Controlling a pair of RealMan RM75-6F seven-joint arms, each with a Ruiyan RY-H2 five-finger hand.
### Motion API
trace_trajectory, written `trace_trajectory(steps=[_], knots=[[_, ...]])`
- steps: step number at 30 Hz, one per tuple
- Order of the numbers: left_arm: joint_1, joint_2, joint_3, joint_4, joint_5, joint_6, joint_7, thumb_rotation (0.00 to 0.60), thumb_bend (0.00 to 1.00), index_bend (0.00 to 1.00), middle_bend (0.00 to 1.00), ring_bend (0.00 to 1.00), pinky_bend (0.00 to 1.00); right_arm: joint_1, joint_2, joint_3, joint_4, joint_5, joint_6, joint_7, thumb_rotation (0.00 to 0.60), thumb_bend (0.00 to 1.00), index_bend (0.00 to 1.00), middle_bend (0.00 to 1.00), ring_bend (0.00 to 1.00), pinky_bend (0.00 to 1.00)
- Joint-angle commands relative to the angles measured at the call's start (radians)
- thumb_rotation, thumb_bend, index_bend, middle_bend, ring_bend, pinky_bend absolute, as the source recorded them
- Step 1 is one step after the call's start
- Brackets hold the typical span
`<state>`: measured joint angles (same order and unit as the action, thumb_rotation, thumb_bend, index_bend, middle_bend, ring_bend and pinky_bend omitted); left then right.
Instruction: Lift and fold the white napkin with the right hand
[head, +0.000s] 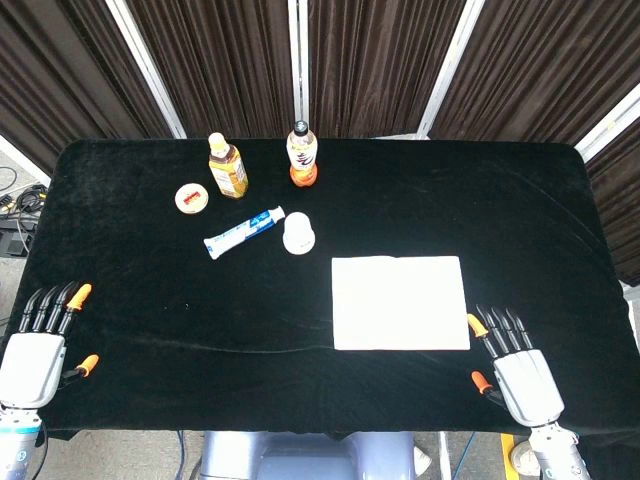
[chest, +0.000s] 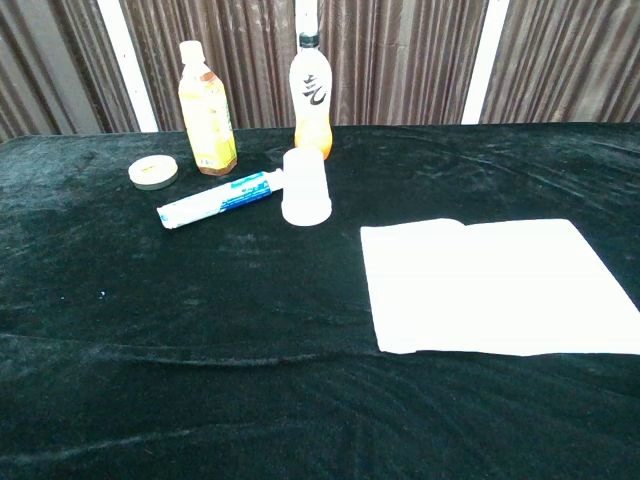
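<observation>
The white napkin (head: 400, 302) lies flat on the black tablecloth, right of centre; the chest view shows the napkin (chest: 495, 287) spread out and running off the right edge. My right hand (head: 512, 358) is held above the table's near right edge, just right of the napkin's near corner, fingers straight and apart, holding nothing. My left hand (head: 42, 343) is held above the near left edge, fingers extended, empty. Neither hand shows in the chest view.
A white cup (head: 299, 233) stands upside down just beyond the napkin's far left corner, with a toothpaste tube (head: 243, 232) beside it. Further back are a yellow tea bottle (head: 227, 167), an orange drink bottle (head: 302, 155) and a small round tin (head: 190, 198).
</observation>
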<state>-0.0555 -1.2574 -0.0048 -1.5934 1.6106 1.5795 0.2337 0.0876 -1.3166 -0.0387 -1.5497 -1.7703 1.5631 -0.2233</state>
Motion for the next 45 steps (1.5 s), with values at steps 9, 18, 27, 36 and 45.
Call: trace_trajectory(steps=[9, 18, 27, 36, 45], knots=[[0.003, 0.004, -0.002, -0.005, 0.007, 0.009, -0.008, 0.600, 0.13, 0.00, 0.00, 0.00, 0.00, -0.001, -0.001, -0.004, -0.003, 0.003, -0.011, 0.001, 0.600, 0.15, 0.00, 0.00, 0.00, 0.00], [0.004, 0.010, -0.003, -0.007, 0.001, 0.006, -0.014, 0.600, 0.13, 0.00, 0.00, 0.00, 0.00, 0.010, -0.008, 0.003, -0.010, 0.017, -0.036, 0.003, 0.600, 0.15, 0.00, 0.00, 0.00, 0.00], [0.008, 0.007, -0.003, -0.009, 0.004, 0.011, -0.006, 0.600, 0.13, 0.00, 0.00, 0.00, 0.00, 0.078, -0.068, 0.050, -0.162, 0.075, -0.158, -0.103, 0.600, 0.15, 0.00, 0.00, 0.00, 0.00], [0.007, 0.006, -0.011, 0.001, -0.009, 0.008, -0.003, 0.600, 0.13, 0.00, 0.00, 0.00, 0.00, 0.145, -0.261, 0.104, -0.286, 0.237, -0.303, -0.354, 0.600, 0.17, 0.00, 0.00, 0.00, 0.00], [0.007, 0.014, -0.017, -0.001, -0.016, 0.007, -0.020, 0.600, 0.13, 0.00, 0.00, 0.00, 0.00, 0.188, -0.420, 0.145, -0.210, 0.388, -0.341, -0.469, 0.600, 0.18, 0.00, 0.00, 0.00, 0.00]])
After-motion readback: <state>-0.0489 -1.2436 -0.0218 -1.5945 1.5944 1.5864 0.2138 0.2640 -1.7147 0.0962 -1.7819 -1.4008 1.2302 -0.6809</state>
